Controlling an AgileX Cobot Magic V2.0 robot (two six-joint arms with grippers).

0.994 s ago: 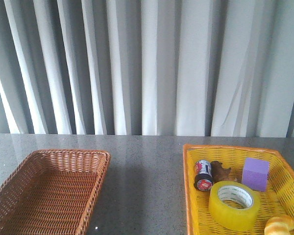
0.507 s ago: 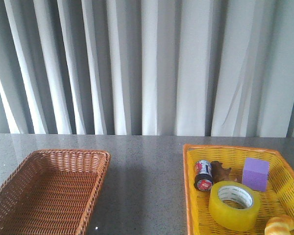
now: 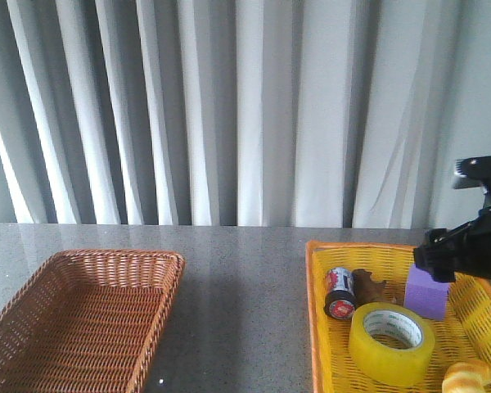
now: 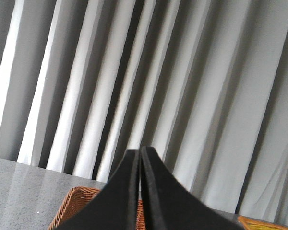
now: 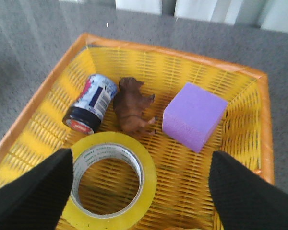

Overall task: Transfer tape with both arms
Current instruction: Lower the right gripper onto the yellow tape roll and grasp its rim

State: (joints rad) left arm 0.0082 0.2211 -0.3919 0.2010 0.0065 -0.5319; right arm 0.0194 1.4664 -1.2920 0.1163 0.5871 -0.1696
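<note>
— What's your front camera giving you?
— Grey curtains behind a speckled counter. A brown basket sits left, a yellow basket right. The tape lies flat in the yellow one, near a can, a purple block and a brown figure. The right arm hangs above.

— Your left wrist?
— Left tool pressed closed, empty, facing curtains.

— Right wrist?
— Right tool spread wide over the tape, not touching.

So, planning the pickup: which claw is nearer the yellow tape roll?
Right. The right claw hovers open above the yellow tape roll; the left claw, shut, is short of the brown wicker basket.
</note>
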